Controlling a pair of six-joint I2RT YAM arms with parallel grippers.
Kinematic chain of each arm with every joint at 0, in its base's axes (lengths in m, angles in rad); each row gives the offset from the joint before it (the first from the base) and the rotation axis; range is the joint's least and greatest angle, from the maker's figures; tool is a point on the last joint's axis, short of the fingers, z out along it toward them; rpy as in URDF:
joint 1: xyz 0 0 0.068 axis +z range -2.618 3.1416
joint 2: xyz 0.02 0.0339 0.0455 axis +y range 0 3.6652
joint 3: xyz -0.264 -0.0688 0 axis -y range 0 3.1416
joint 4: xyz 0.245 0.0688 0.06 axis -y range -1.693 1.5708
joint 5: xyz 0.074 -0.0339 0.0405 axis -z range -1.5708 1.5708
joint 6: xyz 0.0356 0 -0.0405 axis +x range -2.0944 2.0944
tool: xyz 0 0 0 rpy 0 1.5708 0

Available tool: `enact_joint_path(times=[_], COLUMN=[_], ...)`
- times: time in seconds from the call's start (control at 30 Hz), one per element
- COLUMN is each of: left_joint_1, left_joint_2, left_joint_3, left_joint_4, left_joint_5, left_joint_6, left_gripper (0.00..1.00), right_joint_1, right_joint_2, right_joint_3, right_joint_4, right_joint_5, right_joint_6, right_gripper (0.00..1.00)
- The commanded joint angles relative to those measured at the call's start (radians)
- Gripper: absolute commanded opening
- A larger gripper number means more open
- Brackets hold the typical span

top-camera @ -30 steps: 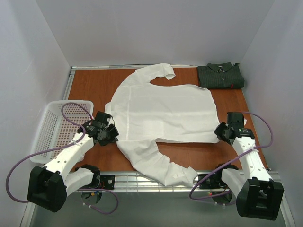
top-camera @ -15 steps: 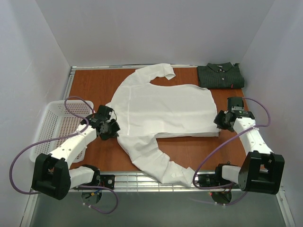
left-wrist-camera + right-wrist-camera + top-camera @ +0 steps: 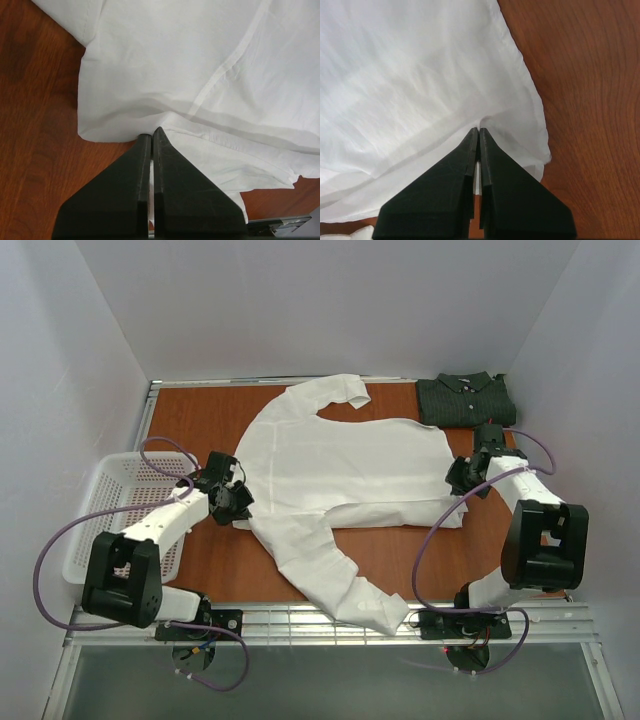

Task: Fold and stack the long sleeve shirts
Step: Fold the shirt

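The white shirt [image 3: 345, 465] lies spread out in the middle of the desk [image 3: 190, 420]. It is soft, thin cloth with small wrinkles and a sewn seam. One sleeve [image 3: 340, 392] curls toward the far edge. The other sleeve [image 3: 330, 575] runs to the near edge, over the metal rail [image 3: 300, 615].

The dark shirt [image 3: 466, 400] sits folded in a neat block in the far right corner, with a small red tag [image 3: 490, 422].

The left fingers [image 3: 155, 142] pinch the white shirt's left edge, where the cloth bunches. The right fingers [image 3: 483, 137] pinch its right edge the same way.

The desk is smooth brown wood. Bare wood shows at the far left and near right. A white mesh basket [image 3: 115, 510] sits at the left edge.
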Motion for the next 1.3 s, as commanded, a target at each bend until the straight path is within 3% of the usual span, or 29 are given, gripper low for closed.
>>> enact_joint_path(times=[0.0, 0.33, 0.5, 0.57, 0.73, 0.9, 0.93, 1.13, 1.27], left_joint_1=[0.020, 0.034, 0.040, 0.042, 0.043, 0.046, 0.048, 0.065, 0.075], left_joint_2=[0.014, 0.091, 0.093, 0.091, 0.085, 0.087, 0.088, 0.102, 0.110], left_joint_3=[0.005, 0.032, 0.035, 0.035, 0.033, 0.024, 0.024, 0.022, 0.019], left_joint_4=[0.061, 0.118, 0.124, 0.126, 0.130, 0.136, 0.136, 0.155, 0.170], left_joint_5=[0.018, 0.032, 0.032, 0.032, 0.034, 0.035, 0.037, 0.040, 0.054], left_joint_6=[0.008, 0.003, 0.000, -0.003, -0.018, -0.020, -0.023, -0.052, -0.072], left_gripper=[0.00, 0.03, 0.05, 0.06, 0.06, 0.06, 0.06, 0.06, 0.06], right_joint_1=[-0.004, -0.004, -0.004, -0.004, -0.004, -0.003, -0.001, 0.037, 0.037], right_joint_2=[0.056, 0.181, 0.175, 0.133, -0.015, -0.108, -0.124, -0.135, -0.106], right_joint_3=[0.055, 0.157, 0.199, 0.202, 0.138, -0.011, -0.028, -0.129, -0.165], right_joint_4=[0.051, 0.064, 0.055, 0.055, 0.055, 0.059, 0.067, 0.158, 0.232], right_joint_5=[-0.008, -0.048, -0.034, -0.020, -0.037, -0.107, -0.162, -0.375, -0.427], right_joint_6=[-0.013, -0.028, -0.042, -0.052, -0.091, -0.111, -0.115, -0.109, -0.085], right_gripper=[0.01, 0.07, 0.22, 0.33, 0.45, 0.45, 0.42, 0.37, 0.37])
